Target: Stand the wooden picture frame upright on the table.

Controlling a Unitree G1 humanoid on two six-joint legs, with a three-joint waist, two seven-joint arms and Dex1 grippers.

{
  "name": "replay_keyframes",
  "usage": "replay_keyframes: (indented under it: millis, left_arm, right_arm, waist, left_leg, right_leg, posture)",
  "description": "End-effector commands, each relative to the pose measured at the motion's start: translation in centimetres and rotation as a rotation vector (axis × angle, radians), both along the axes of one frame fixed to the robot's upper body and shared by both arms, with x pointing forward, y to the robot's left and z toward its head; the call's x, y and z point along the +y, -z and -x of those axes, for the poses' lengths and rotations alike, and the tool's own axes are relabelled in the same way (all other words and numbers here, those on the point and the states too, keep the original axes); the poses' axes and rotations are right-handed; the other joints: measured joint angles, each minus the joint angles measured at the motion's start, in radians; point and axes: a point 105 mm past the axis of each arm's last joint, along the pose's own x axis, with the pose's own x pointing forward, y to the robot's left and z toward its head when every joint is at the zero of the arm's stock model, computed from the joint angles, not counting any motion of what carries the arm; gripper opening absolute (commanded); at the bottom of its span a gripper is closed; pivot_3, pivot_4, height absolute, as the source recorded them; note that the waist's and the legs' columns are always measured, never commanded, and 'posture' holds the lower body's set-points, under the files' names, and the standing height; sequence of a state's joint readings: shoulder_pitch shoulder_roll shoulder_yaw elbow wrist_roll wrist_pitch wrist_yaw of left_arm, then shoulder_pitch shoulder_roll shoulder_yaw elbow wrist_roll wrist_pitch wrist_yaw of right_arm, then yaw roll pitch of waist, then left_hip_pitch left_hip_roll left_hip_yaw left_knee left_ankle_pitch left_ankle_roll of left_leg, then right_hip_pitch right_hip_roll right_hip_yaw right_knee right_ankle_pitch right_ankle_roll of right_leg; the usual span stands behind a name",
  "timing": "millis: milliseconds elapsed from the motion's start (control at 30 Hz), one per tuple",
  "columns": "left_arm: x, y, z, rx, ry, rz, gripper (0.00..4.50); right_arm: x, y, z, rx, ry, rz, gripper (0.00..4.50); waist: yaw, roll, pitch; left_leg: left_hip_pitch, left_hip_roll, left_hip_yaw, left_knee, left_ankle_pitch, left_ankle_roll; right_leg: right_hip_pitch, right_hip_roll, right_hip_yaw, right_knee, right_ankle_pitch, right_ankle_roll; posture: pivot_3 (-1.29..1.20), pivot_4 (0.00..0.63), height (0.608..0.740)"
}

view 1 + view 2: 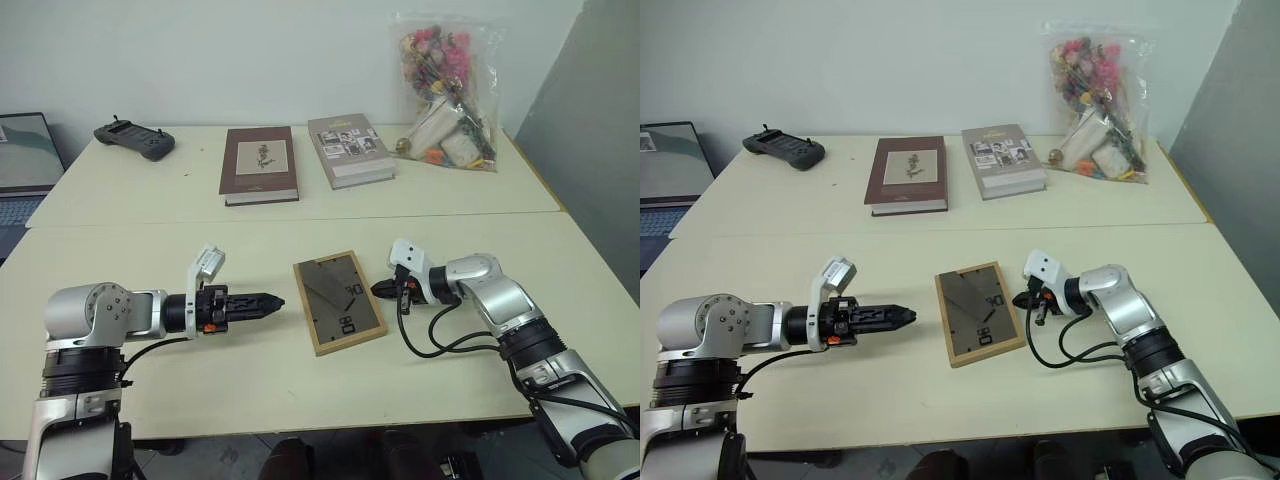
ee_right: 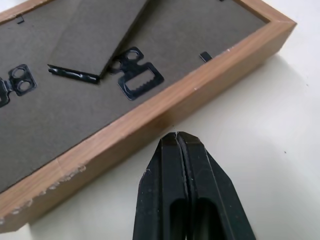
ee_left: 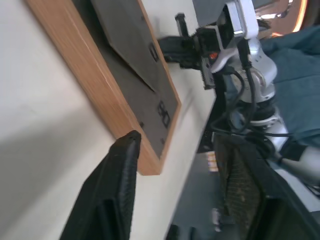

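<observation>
Between the black-fingered left gripper (image 1: pixel 272 300) and the black-fingered right gripper (image 1: pixel 377 289) lies the wooden picture frame (image 1: pixel 338 301), its rim light honey-brown around a dark grey-brown back board with small black metal hangers. It rests on the plain cream-beige table (image 1: pixel 250 375). Beyond both grippers sit a maroon book (image 1: pixel 260 164) with a pale cover panel, a grey book (image 1: pixel 349 149) with black-and-white photos, a clear bag (image 1: pixel 446 92) of pink, red and yellow dried flowers, and a dark grey controller (image 1: pixel 135 137).
</observation>
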State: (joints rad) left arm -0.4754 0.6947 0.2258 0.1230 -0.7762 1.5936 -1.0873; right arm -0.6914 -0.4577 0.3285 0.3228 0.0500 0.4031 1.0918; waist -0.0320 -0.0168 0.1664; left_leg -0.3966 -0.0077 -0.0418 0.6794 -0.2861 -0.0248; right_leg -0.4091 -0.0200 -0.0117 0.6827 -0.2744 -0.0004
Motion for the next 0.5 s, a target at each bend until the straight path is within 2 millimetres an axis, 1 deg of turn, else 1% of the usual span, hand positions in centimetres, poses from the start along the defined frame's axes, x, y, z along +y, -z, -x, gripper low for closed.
replay_keyframes:
  millis: [33,167,200,233,333,400,467,500]
  left_arm:
    - [-0.3,1.1,1.4,0.052,0.018,-0.003,3.46]
    - [-1.2,2.9,2.0,0.095,0.016,-0.009,4.19]
    - [-1.4,3.6,2.0,0.111,0.004,-0.018,4.37]
    - [-1.7,4.5,2.1,0.129,-0.007,-0.026,4.45]
    - [-2.4,6.7,2.0,0.147,-0.041,-0.064,4.45]
    - [-2.8,7.9,1.5,0.175,-0.075,-0.087,4.45]
    - [-3.6,7.4,1.3,0.179,-0.062,-0.044,4.45]
    - [-3.9,7.2,1.1,0.176,-0.057,-0.026,4.45]
  right_arm:
    - [0.2,-1.3,-0.2,-0.040,-0.020,-0.008,0.00]
    - [0.7,-1.3,0.3,-0.028,-0.036,-0.015,0.00]
    - [1.0,-1.2,0.5,-0.020,-0.046,-0.018,0.00]
    - [1.3,-1.1,0.8,-0.012,-0.057,-0.023,0.00]
    - [2.4,-1.2,1.3,0.000,-0.076,-0.040,0.00]
    - [3.0,-1.4,1.5,0.005,-0.083,-0.056,0.00]
    - [3.5,-1.6,1.8,0.010,-0.090,-0.066,0.00]
    - [3.7,-1.6,1.9,0.010,-0.093,-0.067,0.00]
  waist:
    - [-0.002,0.000,0.000]
    - [0.000,0.000,0.000]
    - [0.000,0.000,0.000]
    - [0.000,0.000,0.000]
    - [0.003,0.000,-0.001]
    - [0.005,0.006,-0.005]
    - [0.016,0.010,-0.009]
    - [0.022,0.011,-0.010]
  left_leg:
    - [0.000,0.000,0.000,0.000,0.000,0.000]
    - [0.002,0.000,0.000,-0.001,0.000,0.000]
    - [0.002,0.000,0.000,-0.001,0.000,0.000]
    - [0.002,0.000,0.000,-0.001,0.000,0.000]
    - [0.002,0.000,0.000,-0.001,0.000,0.000]
    - [0.002,0.000,0.000,-0.001,0.000,0.000]
    - [0.005,-0.002,0.001,-0.001,-0.001,0.001]
    - [0.006,-0.002,0.001,-0.001,-0.002,0.004]
  right_leg:
    - [0.000,0.000,0.000,0.000,0.000,0.000]
    - [0.000,0.000,0.001,0.000,0.000,0.000]
    - [0.000,0.000,0.002,0.000,0.000,0.000]
    - [0.000,0.000,0.002,0.000,0.000,0.000]
    - [0.000,0.000,0.001,0.000,0.000,0.000]
    - [0.001,0.000,0.002,0.000,0.000,0.000]
    - [0.005,-0.002,0.001,-0.001,0.000,0.000]
    - [0.005,-0.003,0.001,-0.001,0.000,0.000]
  posture:
    - [0.00,0.150,0.740]
    - [0.00,0.150,0.740]
    - [0.00,0.150,0.740]
    - [0.00,0.150,0.740]
    - [0.00,0.150,0.740]
    - [0.00,0.150,0.740]
    - [0.00,0.150,0.740]
    - [0.00,0.150,0.740]
